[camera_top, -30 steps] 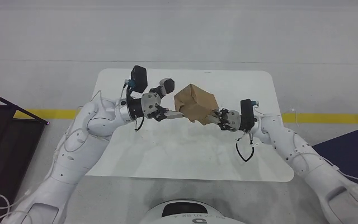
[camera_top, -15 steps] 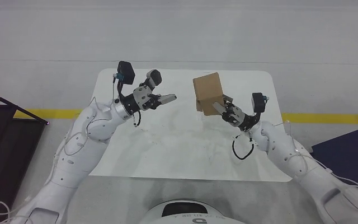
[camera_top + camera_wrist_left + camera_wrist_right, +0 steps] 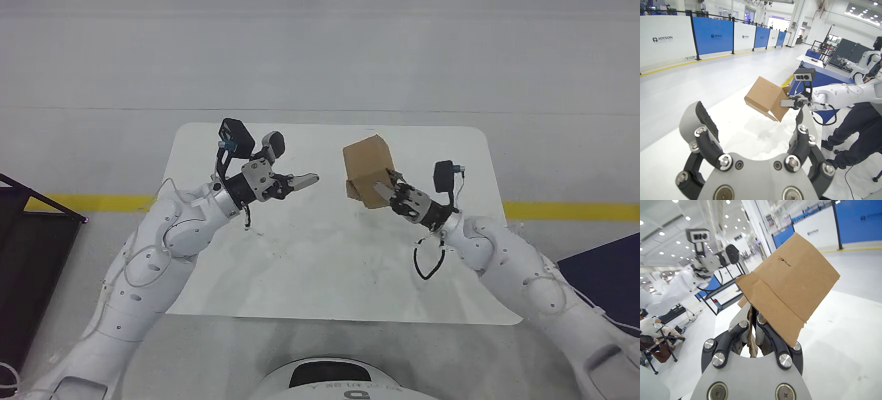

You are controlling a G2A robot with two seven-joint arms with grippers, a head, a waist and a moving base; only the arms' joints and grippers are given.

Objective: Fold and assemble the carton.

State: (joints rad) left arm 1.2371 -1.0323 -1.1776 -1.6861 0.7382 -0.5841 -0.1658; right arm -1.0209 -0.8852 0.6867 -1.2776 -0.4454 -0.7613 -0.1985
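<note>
- The brown cardboard carton is up off the white table, over its far right part and tilted on one corner.
- The right gripper holds the carton by its near lower edge. Its jaws are pressed together on a cardboard flap.
- In the right wrist view, the flap runs down between that gripper's fingers, and a creased carton panel stands above them.
- The left gripper hangs over the far left part of the table, well apart from the carton. Its jaws are spread wide with nothing between them.
- In the left wrist view, the left gripper's ribbed pads face each other across the gap. Beyond them the carton shows an open underside with one loose flap hanging down.
- In the same view the right gripper clamps the carton's side above the table.
</note>
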